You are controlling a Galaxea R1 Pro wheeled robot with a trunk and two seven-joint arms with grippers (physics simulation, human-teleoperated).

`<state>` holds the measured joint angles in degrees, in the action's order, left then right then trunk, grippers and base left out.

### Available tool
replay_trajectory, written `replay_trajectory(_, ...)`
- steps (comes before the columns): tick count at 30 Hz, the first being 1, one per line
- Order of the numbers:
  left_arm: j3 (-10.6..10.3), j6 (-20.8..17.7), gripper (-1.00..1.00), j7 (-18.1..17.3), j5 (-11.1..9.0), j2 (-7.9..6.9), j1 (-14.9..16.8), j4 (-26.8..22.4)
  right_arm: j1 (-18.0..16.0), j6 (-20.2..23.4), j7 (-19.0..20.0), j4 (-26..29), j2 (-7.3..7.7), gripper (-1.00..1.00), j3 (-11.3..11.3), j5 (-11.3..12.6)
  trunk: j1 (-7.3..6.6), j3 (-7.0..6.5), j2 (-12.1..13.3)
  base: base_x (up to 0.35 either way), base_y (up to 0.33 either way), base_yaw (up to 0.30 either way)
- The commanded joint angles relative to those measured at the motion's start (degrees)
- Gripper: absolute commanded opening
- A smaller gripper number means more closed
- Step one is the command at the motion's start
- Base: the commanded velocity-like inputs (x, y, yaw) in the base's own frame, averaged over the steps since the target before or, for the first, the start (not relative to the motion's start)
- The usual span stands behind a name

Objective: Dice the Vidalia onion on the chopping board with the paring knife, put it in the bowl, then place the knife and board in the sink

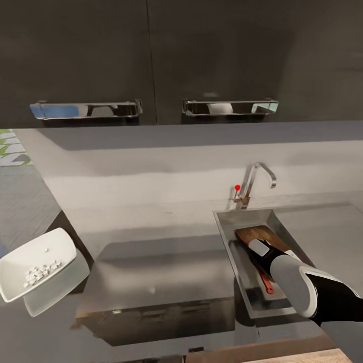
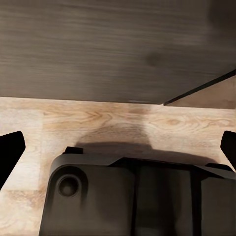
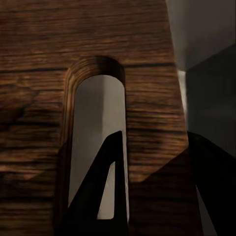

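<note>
reaching down into the sink (image 1: 224,222) with my right arm, i have the right gripper (image 3: 157,191) at the chopping board (image 1: 257,237), which leans inside the basin with its far end up against the back wall below the chrome tap (image 1: 259,176). in the right wrist view one dark finger (image 3: 105,191) pokes through the board's slot-shaped handle hole and the other lies past the board's edge, so the pincer sits narrow around the strip of wood beside the slot. the paring knife (image 1: 267,285) lies on the sink floor next to the board, its red handle showing beside my forearm. over at the left end of the countertop (image 1: 166,267) the white bowl (image 1: 20,269) holds a small cluster of diced onion (image 1: 40,275) (one lone cube sits apart, higher up the bowl). my left gripper (image 2: 118,147) hangs over pale wood flooring near a dark cabinet front, its two fingertips far apart at the edges of the left wrist view, nothing between them.
</note>
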<state>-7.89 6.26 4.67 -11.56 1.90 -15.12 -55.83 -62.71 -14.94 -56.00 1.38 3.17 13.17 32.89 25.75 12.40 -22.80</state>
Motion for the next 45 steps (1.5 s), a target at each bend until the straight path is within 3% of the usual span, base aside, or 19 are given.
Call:
replay_trajectory(1, -0.19, 0.15, 1.0, 0.34, -0.48, -0.04, 0.0, -0.06, -0.04, -0.26, -0.07, 0.03, 0.0, -1.0, 0.46, -0.28, 0.04, 0.19, -0.12, 0.046, 0.0, 0.0)
replay_trajectory(13, -0.19, 0.16, 1.0, 0.34, -0.48, -0.04, 0.0, -0.02, -0.04, -0.26, 0.1, 0.07, 0.0, -1.0, 0.46, -0.23, 0.04, 1.29, -0.12, 0.005, 0.0, 0.0)
replay_trajectory(18, -0.19, 0.16, 1.0, 0.34, -0.48, -0.01, 0.0, 0.03, -0.04, -0.26, 2.99, 0.21, 0.15, -1.0, 0.46, -0.13, 0.04, 1.59, -0.12, 0.0, 0.0, 0.0)
replay_trajectory(26, -0.19, 0.16, 1.0, 0.34, -0.48, 0.01, 0.0, 0.07, -0.04, -0.26, 3.61, 0.38, 0.18, -1.0, 0.46, -0.11, 0.04, 1.62, -0.12, 0.0, 0.0, 0.0)
replay_trajectory(27, -0.19, 0.16, 1.0, 0.34, -0.48, 0.0, 0.0, 0.05, -0.04, -0.26, 3.61, 0.38, 0.18, 1.0, 0.46, -0.11, 0.04, 1.62, -0.12, 0.0, 0.0, 0.0)
replay_trajectory(41, -0.19, 0.15, 1.0, 0.34, -0.48, 0.01, -0.02, 0.09, -0.04, -1.71, 3.32, 2.38, -0.41, 1.0, 0.27, -0.42, 0.04, 1.62, -0.12, 0.0, 0.0, 0.0)
replay_trajectory(45, -0.17, 0.16, 1.0, 0.31, -0.48, 0.01, 0.0, 0.05, -0.04, 0.03, 3.27, 8.72, -1.17, 1.0, 0.0, -0.6, 0.04, 1.62, -0.12, 0.0, 0.0, 0.0)
